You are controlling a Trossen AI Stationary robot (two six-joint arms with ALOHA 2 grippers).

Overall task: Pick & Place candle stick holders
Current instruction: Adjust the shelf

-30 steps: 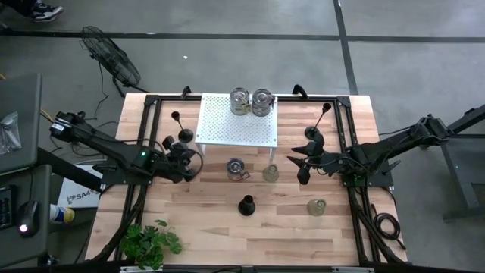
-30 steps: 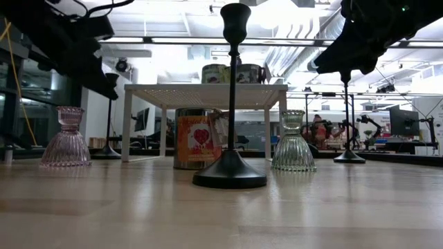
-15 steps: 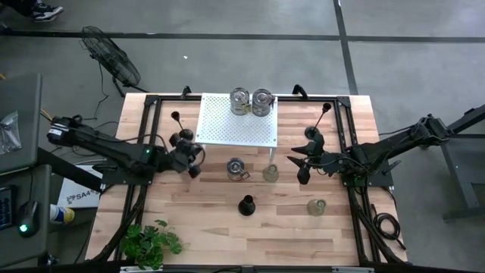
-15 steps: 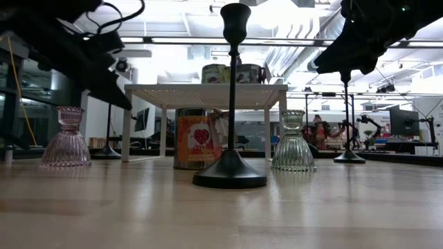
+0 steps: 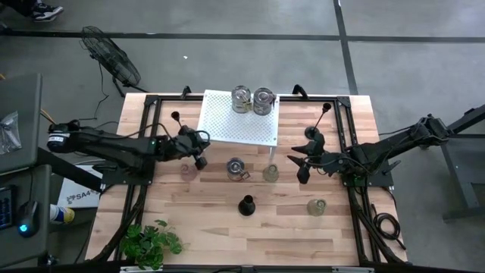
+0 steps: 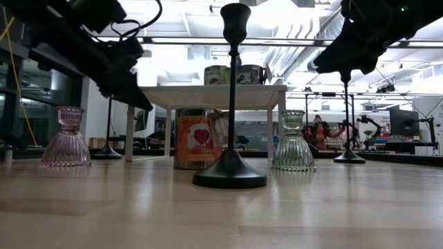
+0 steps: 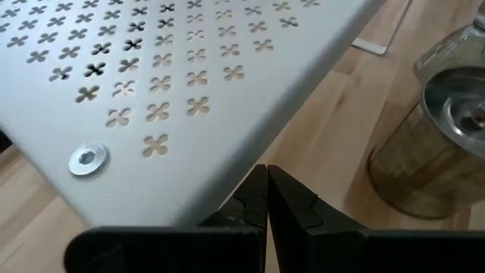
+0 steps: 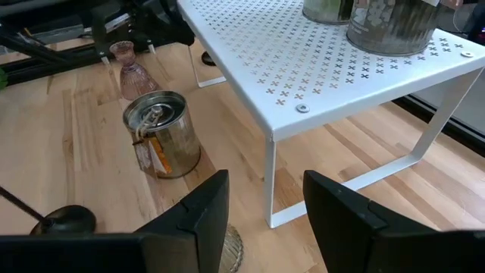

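We are pressing the left gripper [image 5: 198,155] against the front left corner of the white stand [image 5: 227,125]. In the left wrist view its jaws are pressed together on nothing, with the perforated top filling most of the frame. The nearest of the candle stick holders, the pink glass holder [image 5: 187,171], is standing upright on the wood just in front of that gripper. The round tin holder [image 5: 236,168] is standing near the stand's front edge. We are judging the step in hand to be a push on the stand at that corner. To take the pink one later, we are planning to spread the jaws before lowering and to come down on the narrow neck, not the flared base. The stand's edge and leg are the tight side, so we are favouring the open board towards the table front, short of the tall black holder [image 5: 246,205]. The right gripper [image 5: 299,163] is waiting with its jaws apart and empty, close to the greenish glass cup [image 5: 270,173].
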